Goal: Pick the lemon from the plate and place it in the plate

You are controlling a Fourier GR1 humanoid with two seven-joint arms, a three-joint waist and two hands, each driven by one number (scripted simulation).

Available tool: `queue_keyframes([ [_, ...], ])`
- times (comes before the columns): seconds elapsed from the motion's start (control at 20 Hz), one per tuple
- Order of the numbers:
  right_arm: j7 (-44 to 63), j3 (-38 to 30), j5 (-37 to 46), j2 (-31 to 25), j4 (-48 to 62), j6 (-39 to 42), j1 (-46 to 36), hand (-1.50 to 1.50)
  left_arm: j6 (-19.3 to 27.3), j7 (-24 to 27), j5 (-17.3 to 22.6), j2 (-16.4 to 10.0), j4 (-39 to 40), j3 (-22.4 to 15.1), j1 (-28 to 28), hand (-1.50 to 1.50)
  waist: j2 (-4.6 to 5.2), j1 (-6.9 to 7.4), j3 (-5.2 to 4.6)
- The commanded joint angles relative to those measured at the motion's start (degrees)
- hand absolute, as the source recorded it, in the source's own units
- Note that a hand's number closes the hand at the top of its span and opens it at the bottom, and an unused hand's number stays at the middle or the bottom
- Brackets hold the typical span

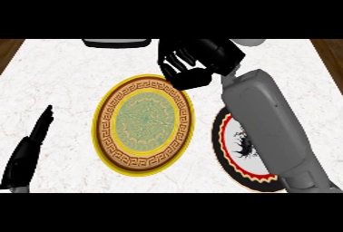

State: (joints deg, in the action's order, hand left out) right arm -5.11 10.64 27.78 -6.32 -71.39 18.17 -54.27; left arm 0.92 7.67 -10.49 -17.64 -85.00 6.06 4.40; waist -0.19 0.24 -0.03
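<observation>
My right hand (195,63) hangs over the far rim of the yellow-rimmed patterned plate (107,136), its fingers curled downward. No lemon shows on either plate; it looks hidden inside those curled fingers. The second plate (227,149), white with a red and black rim, lies to the right and is mostly covered by my right forearm. At the lower left my left hand (28,152) rests on the counter with its fingers straight, well apart from both plates.
A dark, flat object (115,43) sits at the counter's far edge, just left of my right hand. Wooden floor shows past the white marble counter (60,72) at both upper corners.
</observation>
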Motion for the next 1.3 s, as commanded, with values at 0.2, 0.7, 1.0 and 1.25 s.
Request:
queue_keyframes([
  [0.2, 10.5, 13.2, 0.4, 6.2, 4.2, -4.3, -1.9, 1.5, -0.8, -1.1, -0.3, 0.5, -5.6, -0.4, 3.8, 0.0, 0.12, 1.24, 0.01],
  [0.7, 12.0, 24.0, -14.4, 6.3, 17.8, -17.4, -1.5, 1.5, -2.6, -1.1, 0.1, -0.3, 0.2, 1.1, -3.4, 0.0, 0.67, 2.31, -0.01],
  [1.0, 12.6, 31.9, -22.5, 6.3, 21.6, -24.2, -4.2, -1.5, -3.7, -0.1, 0.5, -0.4, -0.8, 1.9, -0.7, 0.0, 0.51, 2.25, 0.0],
  [1.25, 6.3, 28.1, -29.5, 6.3, 20.9, -30.4, -2.7, -1.5, -0.9, -3.5, -2.7, 2.1, -2.1, -0.9, -3.6, 0.0, 0.7, 2.29, 0.05],
])
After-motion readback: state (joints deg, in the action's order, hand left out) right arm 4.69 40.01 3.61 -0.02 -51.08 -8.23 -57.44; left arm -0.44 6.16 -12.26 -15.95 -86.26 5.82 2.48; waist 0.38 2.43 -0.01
